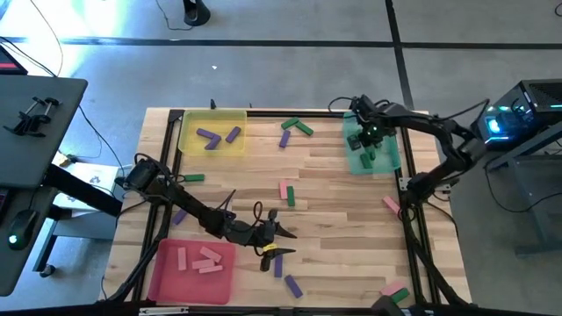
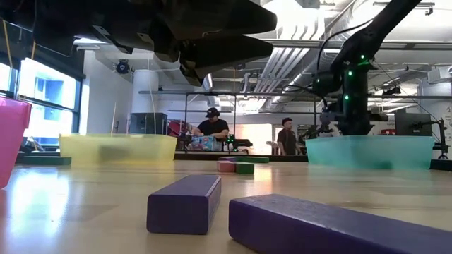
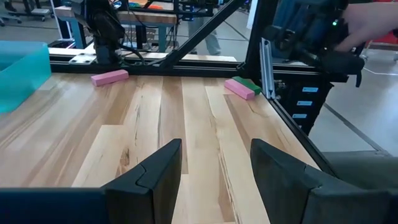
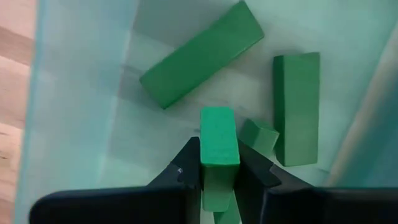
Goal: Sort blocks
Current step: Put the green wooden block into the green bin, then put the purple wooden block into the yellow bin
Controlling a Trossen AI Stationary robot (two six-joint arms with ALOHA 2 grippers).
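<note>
Near the table's front edge the left gripper (image 1: 279, 233) hangs open and empty, purple blocks (image 1: 284, 274) lying just in front of it. At the far right corner the right gripper (image 4: 219, 168) pinches a green block (image 4: 218, 138) upright between its fingers, directly over the teal tray (image 1: 392, 151), its long axis pointing down. How firmly it grips I can't tell.

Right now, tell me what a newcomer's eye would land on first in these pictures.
First, the right tool, over the teal tray at the table's far right, with a green block between its fingers and more green blocks lying in the tray below. Next, the three bright trays: a yellow tray holding purple blocks, and a red tray holding pink blocks. The left tool hovers open near the table's front.
</note>
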